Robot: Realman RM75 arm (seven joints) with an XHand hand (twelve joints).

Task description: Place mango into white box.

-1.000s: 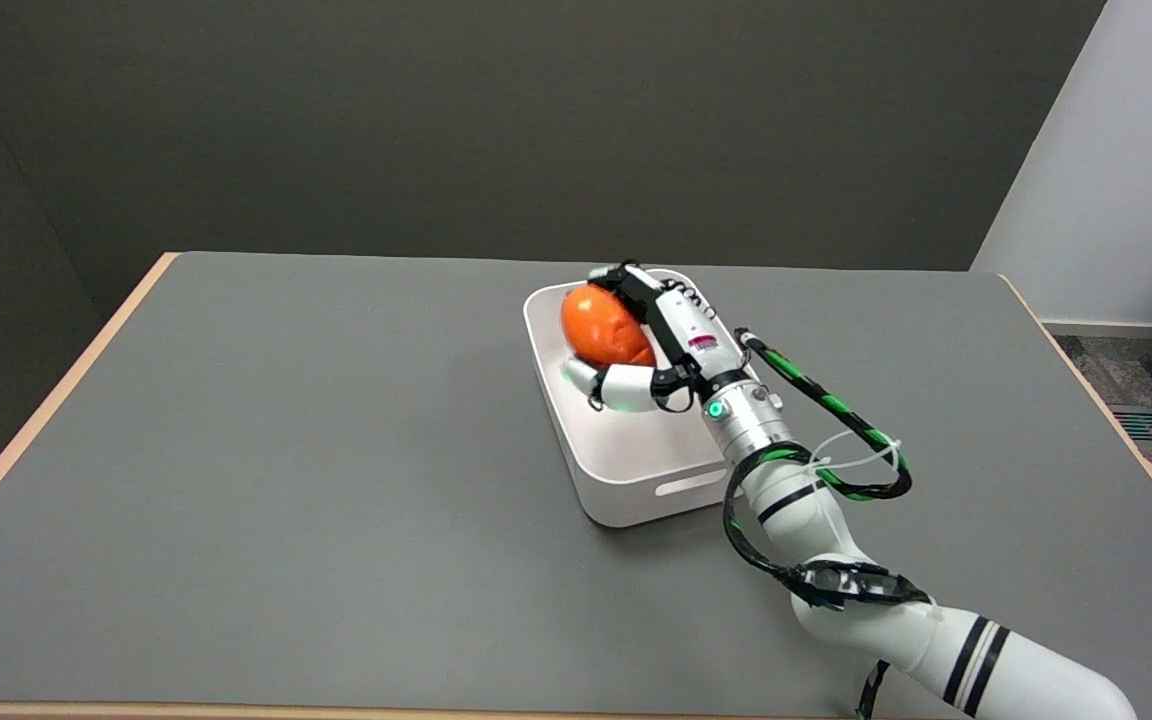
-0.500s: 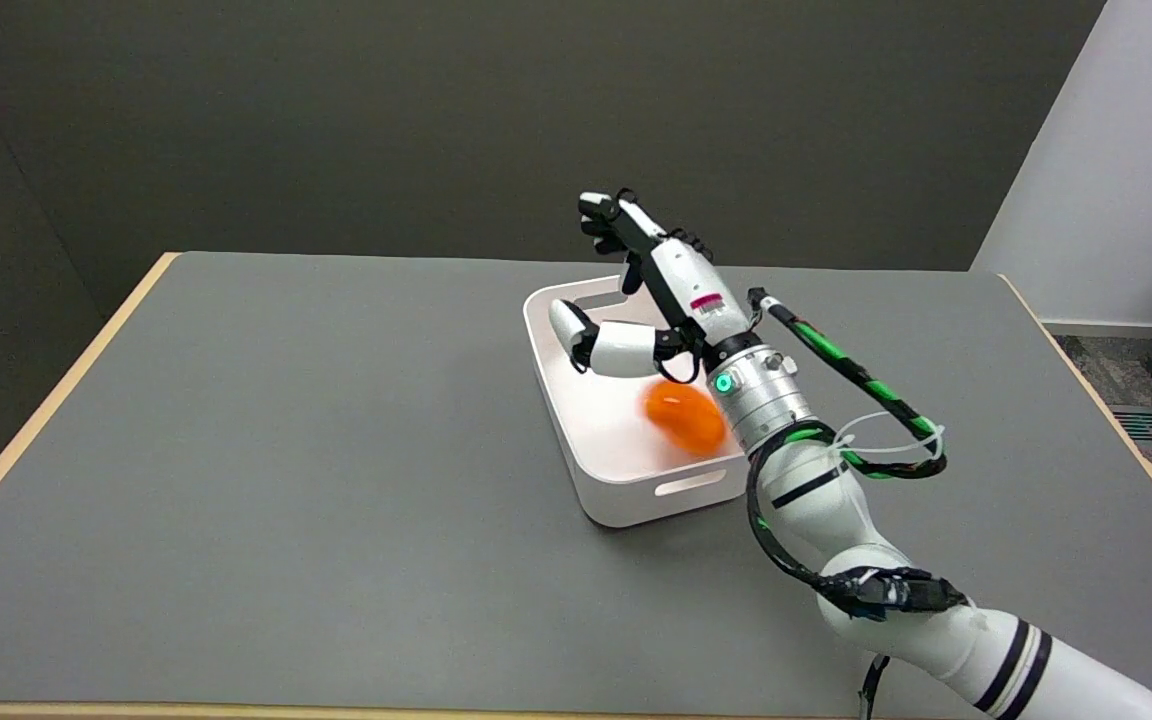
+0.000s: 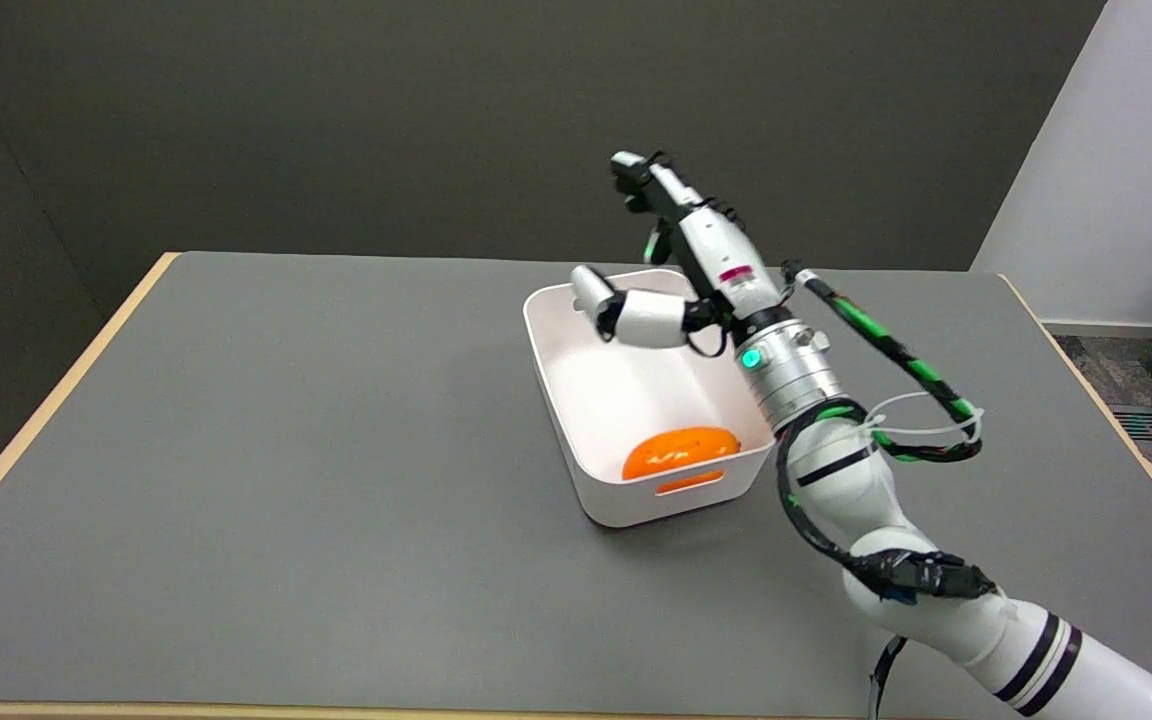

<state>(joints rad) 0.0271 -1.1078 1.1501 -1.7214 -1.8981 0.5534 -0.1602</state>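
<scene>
The orange oval mango is lying inside the white rounded plastic box, at its six o'clock wall. The right hand is hovering above, fingers spread, holding nothing; a careless drop could clip the rim.

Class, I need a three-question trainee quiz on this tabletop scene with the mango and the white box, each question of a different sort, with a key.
1. True or false: the right hand holds the mango.
2. Where does the mango lie in the white box? A) far end B) near end, by the handle slot C) outside on the table
3. Fill in: the right hand's fingers are spread and it holds ____.

Key: 1 false; 2 B; 3 nothing.
</scene>
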